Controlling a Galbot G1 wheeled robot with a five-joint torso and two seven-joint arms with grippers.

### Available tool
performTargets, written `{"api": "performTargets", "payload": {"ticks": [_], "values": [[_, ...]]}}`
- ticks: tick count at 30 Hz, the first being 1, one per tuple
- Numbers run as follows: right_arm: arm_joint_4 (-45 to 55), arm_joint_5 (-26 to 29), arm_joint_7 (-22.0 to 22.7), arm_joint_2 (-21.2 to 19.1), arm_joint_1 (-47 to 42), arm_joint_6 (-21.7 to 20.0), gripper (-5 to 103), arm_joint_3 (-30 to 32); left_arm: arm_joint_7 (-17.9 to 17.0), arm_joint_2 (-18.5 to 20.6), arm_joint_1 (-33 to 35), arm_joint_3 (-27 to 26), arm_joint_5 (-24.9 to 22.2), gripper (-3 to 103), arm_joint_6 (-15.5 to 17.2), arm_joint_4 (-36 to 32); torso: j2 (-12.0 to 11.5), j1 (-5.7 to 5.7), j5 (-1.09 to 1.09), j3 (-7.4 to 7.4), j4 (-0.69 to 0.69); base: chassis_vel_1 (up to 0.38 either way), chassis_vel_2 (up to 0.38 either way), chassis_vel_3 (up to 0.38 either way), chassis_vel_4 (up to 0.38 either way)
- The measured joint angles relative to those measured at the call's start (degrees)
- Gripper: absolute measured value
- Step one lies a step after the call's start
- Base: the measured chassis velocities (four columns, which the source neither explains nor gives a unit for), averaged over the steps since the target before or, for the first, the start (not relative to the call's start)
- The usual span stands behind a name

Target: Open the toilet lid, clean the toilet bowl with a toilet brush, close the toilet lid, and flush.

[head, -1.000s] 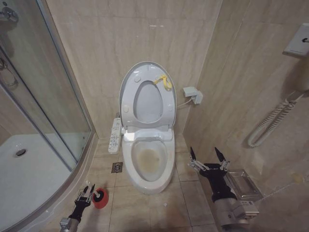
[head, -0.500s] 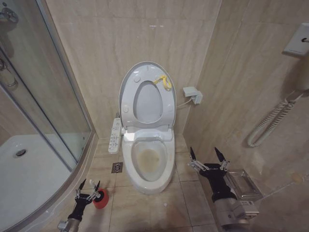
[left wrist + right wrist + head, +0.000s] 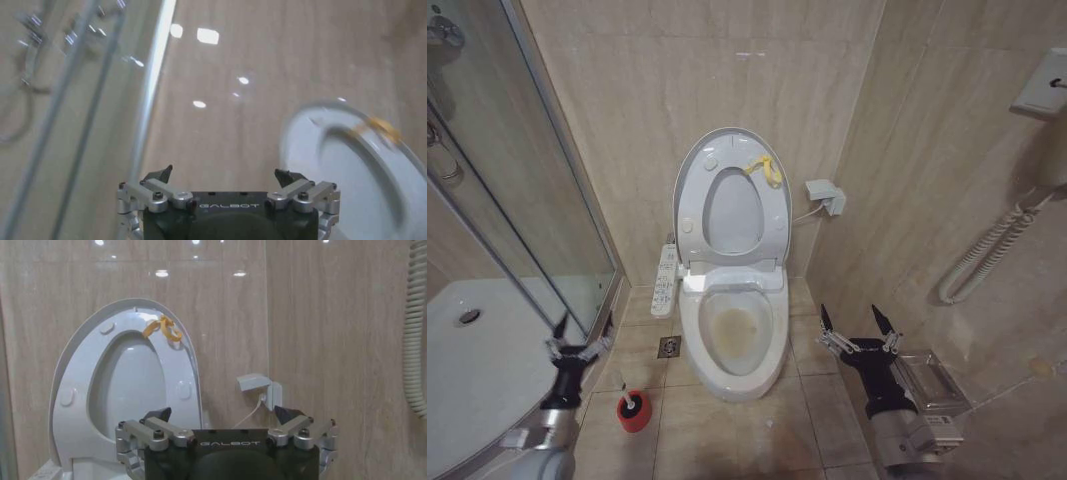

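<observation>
The toilet lid [image 3: 732, 212] stands raised against the back wall, its yellow loop tag [image 3: 767, 170] near the top. Below it the toilet bowl [image 3: 737, 335] lies uncovered, with a yellowish stain inside. The toilet brush [image 3: 628, 398] sits in its red cup holder [image 3: 635, 414] on the floor left of the bowl. My left gripper [image 3: 577, 335] is open and empty, up and to the left of the brush beside the shower glass. My right gripper [image 3: 860, 322] is open and empty to the right of the bowl. Beyond my right gripper [image 3: 223, 412], the right wrist view looks at the lid [image 3: 123, 385].
A glass shower enclosure [image 3: 527, 200] with a white tray [image 3: 477, 370] takes up the left side. A white control panel [image 3: 665, 280] hangs left of the toilet above a floor drain [image 3: 669, 346]. The right wall carries a wall box [image 3: 822, 190] and a coiled cord [image 3: 987, 255].
My left gripper has risen from beside the red holder and moved up and left toward the shower glass, still empty. The brush stays in its holder. The right arm has not moved.
</observation>
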Motion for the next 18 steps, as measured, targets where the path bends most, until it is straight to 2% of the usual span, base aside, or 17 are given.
{"api": "performTargets", "payload": {"ticks": [1, 4, 5, 9, 10, 13, 18], "values": [[0.0, 0.0, 0.0, 0.0, 0.0, 0.0, 100, 0.0, 0.0, 0.0, 0.0, 0.0, 0.0, 100, 0.0, 0.0, 0.0, 0.0, 0.0, 0.0, 0.0, 0.0, 0.0, 0.0, 0.0], [0.0, 0.0, 0.0, 0.0, 0.0, 0.0, 100, 0.0, -4.7, 0.4, 5.2, -3.2, 0.3, 100, 4.2, -7.7, 0.0, 0.0, -0.02, 0.0, 0.0, 0.0, 0.0, 0.0, 0.0], [0.0, 0.0, 0.0, 0.0, 0.0, 0.0, 100, 0.0, -4.7, 0.4, 5.2, -3.2, 0.3, 100, 4.2, -7.7, 0.0, 0.0, -0.02, 0.0, 0.0, 0.0, 0.0, 0.0, 0.0], [0.0, 0.0, 0.0, 0.0, 0.0, 0.0, 100, 0.0, -11.1, 0.1, 13.0, -6.4, -0.3, 100, 10.5, -15.8, 0.0, 0.0, -0.03, 0.0, 0.01, 0.0, 0.0, 0.0, 0.0], [0.0, 0.0, 0.0, 0.0, 0.0, 0.0, 100, 0.0, -11.1, 0.1, 13.0, -6.4, -0.3, 100, 10.5, -15.8, 0.0, 0.0, -0.03, 0.0, 0.01, 0.0, 0.0, 0.0, 0.0], [0.0, 0.0, 0.0, 0.0, 0.0, 0.0, 100, 0.0, -13.4, -0.7, 17.7, -8.8, -0.5, 100, 13.4, -20.6, 0.0, 0.0, -0.01, 0.0, 0.01, 0.0, 0.0, 0.0, 0.0], [0.0, 0.0, 0.0, 0.0, 0.0, 0.0, 100, 0.0, -14.2, -0.3, 18.8, -8.5, 0.3, 100, 15.1, -21.1, 0.0, -0.01, -0.01, 0.0, 0.01, 0.0, 0.0, 0.0, 0.0]]}}
